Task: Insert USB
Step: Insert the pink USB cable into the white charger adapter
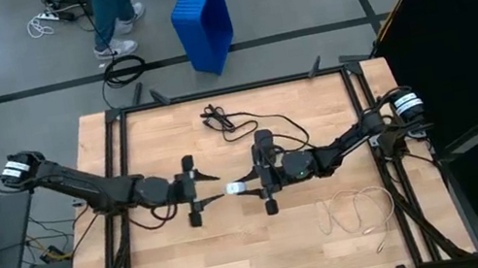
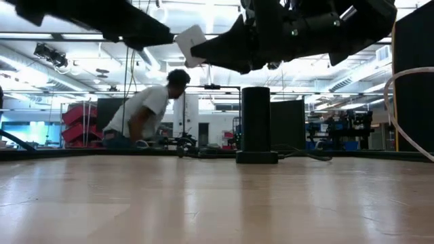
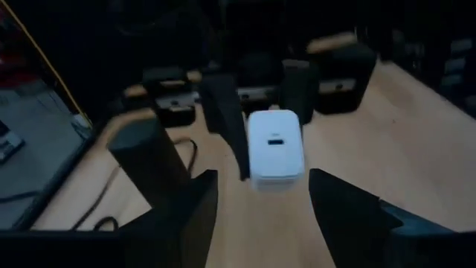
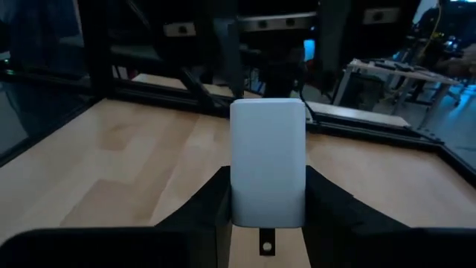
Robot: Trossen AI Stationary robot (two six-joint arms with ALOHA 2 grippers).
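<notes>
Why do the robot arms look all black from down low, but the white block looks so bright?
Low view: the bright ceiling behind turns the arms into silhouettes. Left wrist view: dim surroundings, so the white charger glows, held mid-table by the right gripper, facing the open left gripper.

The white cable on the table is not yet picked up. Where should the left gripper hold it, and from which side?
Probably at the plug end of the white cable, coming from above: the cable lies in a loose loop, partly arching up off the table. The right gripper holds the white charger; the left gripper is open and free.
</notes>
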